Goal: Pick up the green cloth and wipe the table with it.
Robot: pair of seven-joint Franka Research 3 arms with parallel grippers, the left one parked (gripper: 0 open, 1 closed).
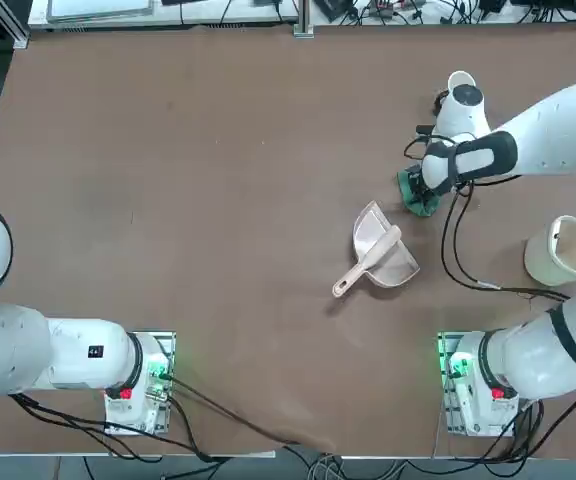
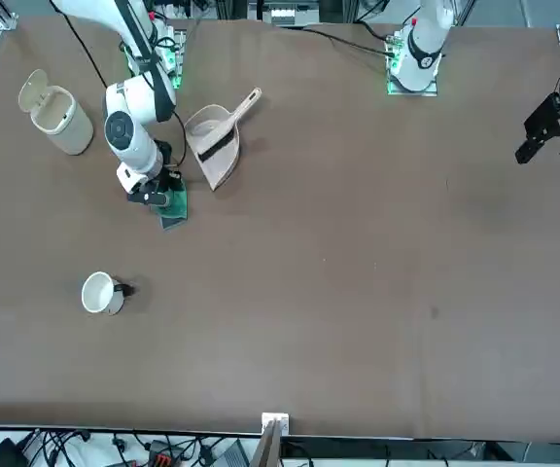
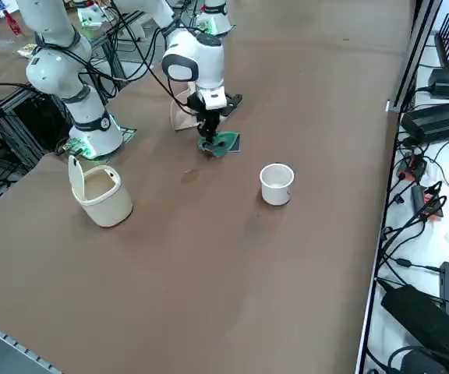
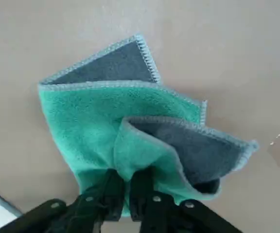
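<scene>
The right gripper [image 4: 128, 194] pinches a raised fold of the green cloth [image 4: 130, 126] between its 2 closed fingers. The cloth lies on the table [image 1: 188, 180] directly under the gripper, just beside the dustpan [image 1: 380, 255], spreading away from the fingertips.

My gripper [image 4: 127, 191] is pinched shut on the cloth [image 1: 418, 194] on the table [image 1: 218, 150], toward its right edge. The dustpan [image 1: 380, 256] lies just beside, toward my base. The bin [image 1: 565, 249] stands near the right edge, the cup [image 3: 276, 184] beyond the cloth. The table's left half is unobstructed.
</scene>
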